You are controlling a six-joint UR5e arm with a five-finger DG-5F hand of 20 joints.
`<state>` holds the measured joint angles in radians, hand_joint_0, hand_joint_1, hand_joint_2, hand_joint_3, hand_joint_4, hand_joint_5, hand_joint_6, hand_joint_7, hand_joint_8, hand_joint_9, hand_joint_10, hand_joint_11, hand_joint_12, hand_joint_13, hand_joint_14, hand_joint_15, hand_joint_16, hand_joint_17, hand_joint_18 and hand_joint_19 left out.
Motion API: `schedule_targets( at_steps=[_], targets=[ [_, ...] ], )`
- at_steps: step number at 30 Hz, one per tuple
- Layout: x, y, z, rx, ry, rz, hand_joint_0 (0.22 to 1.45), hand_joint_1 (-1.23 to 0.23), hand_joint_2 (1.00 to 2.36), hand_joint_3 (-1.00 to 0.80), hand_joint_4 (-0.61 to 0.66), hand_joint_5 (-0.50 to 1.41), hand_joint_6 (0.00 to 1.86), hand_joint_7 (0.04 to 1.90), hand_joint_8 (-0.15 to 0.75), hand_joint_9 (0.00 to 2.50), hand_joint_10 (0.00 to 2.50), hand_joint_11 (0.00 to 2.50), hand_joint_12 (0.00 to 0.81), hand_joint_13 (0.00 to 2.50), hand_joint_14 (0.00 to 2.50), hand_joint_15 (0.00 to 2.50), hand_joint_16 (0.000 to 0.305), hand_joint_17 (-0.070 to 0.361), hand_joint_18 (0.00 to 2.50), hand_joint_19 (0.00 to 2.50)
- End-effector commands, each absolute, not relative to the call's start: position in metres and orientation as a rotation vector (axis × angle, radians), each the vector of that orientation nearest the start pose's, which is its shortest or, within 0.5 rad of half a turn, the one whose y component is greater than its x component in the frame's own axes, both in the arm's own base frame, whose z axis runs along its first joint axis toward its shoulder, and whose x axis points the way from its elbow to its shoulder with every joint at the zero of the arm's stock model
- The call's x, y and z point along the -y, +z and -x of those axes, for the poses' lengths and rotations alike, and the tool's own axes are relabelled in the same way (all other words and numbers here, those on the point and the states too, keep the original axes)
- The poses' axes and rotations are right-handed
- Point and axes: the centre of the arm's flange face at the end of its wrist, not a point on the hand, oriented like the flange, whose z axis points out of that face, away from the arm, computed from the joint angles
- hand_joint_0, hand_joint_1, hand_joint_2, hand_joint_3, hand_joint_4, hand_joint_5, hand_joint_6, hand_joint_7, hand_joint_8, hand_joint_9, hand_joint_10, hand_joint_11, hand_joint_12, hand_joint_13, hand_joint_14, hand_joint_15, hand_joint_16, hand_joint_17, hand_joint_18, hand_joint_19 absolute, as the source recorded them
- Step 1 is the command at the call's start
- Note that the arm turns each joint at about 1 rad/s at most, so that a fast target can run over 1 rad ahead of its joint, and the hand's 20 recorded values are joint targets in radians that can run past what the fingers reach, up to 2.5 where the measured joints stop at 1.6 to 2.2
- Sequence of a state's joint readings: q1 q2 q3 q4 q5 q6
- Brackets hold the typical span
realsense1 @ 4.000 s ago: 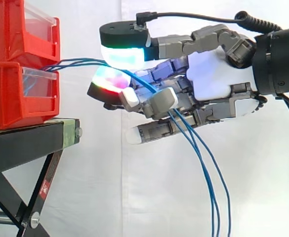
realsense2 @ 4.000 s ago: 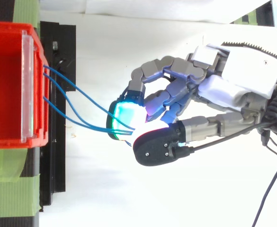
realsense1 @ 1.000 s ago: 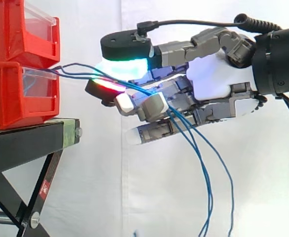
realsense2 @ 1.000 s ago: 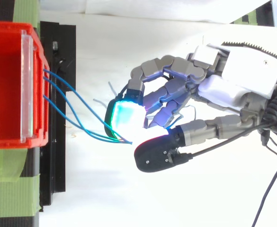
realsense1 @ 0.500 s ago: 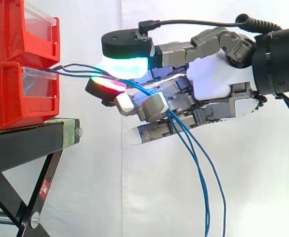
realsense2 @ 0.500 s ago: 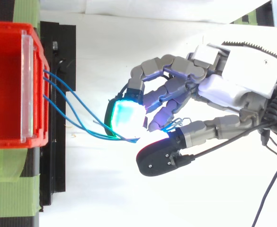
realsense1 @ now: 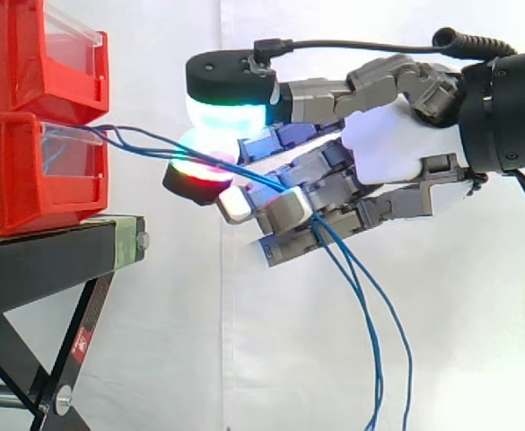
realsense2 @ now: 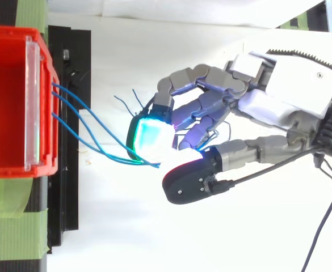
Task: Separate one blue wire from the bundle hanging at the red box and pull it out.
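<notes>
The bin [realsense1: 38,171] sits at 9 o'clock on the stand [realsense1: 47,260]. The wires [realsense1: 100,128] leave its front toward 3 o'clock, pass between the glowing pads [realsense1: 226,117], then hang toward 6 o'clock. The robot hand [realsense1: 383,144] is clamped on the wires. Several appear caught, so the separation is judged unfinished.

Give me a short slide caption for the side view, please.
Robot hand, fingers curled round blue wires that run from the lower red box and hang down.
</notes>
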<state>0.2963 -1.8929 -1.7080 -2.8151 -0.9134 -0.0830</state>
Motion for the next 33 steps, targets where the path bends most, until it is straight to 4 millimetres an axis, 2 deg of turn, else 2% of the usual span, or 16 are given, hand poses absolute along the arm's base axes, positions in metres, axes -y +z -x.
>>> schedule_targets(
  at_steps=[1, 15, 33],
  targets=[
    [0.0253, 0.283, -0.5841, -1.14, 0.715, -1.293, 0.53, -0.81, 1.0, -0.5, 0.3, -0.27, 0.84, 1.09, 0.353, 0.68, 0.02, 1.03, 0.367, 1.22, 0.01, 1.43, 0.063, 0.141, 0.53, 0.42],
    [0.0285, 0.2836, -0.5832, -1.155, 0.631, -1.254, 0.53, -0.85, 1.0, -0.5, 0.31, -0.27, 0.84, 1.08, 0.351, 0.67, 0.02, 1.04, 0.372, 1.21, 0.01, 1.43, 0.063, 0.142, 0.53, 0.42],
    [0.029, 0.2836, -0.5828, -1.146, 0.636, -1.265, 0.57, -0.7, 1.0, -0.45, 0.28, -0.25, 0.84, 1.05, 0.344, 0.78, 0.02, 1.05, 0.348, 1.27, 0.01, 1.44, 0.058, 0.131, 0.57, 0.45]
  ],
)
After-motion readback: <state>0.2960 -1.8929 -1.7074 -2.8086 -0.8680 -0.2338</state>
